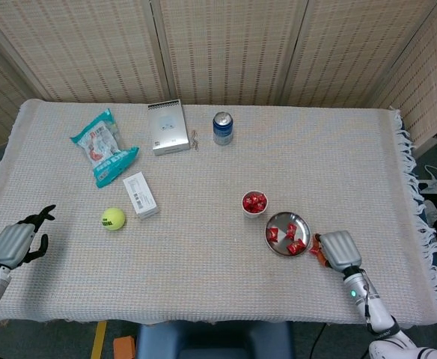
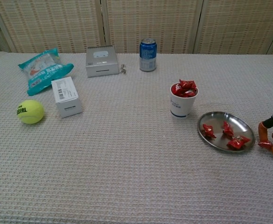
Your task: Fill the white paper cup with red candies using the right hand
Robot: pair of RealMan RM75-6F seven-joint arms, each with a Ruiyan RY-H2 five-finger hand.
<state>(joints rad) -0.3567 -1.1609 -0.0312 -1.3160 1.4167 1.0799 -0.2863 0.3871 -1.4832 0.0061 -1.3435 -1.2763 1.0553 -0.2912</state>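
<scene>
Pinching a red candy [image 2: 263,145] between orange fingertips [image 2: 262,135], the right hand [image 1: 339,249] sits low at the right side of the worktop [image 1: 218,284], just beside the steel dish [image 2: 226,131]; in the head view the candy is mostly hidden under the palm, so how firm the pinch is cannot be told. The left hand [image 1: 13,241] rests at the far left edge, fingers spread, holding nothing. The chief risk, as I judge it, lies at the white paper cup [image 2: 183,103]: it is already heaped with candies above its rim, so another piece set on top could slide off onto the cloth or knock a neighbour out. A light paper cup could also tip if the fingers brush its lip, and it stands close to the dish, so a low carry might clip the dish rim. A slippery wrapper held only by its edge could drop on the way. As for contents, the cup holds a mound of red candies, and the dish holds three more [image 2: 227,129], lying apart from one another.
</scene>
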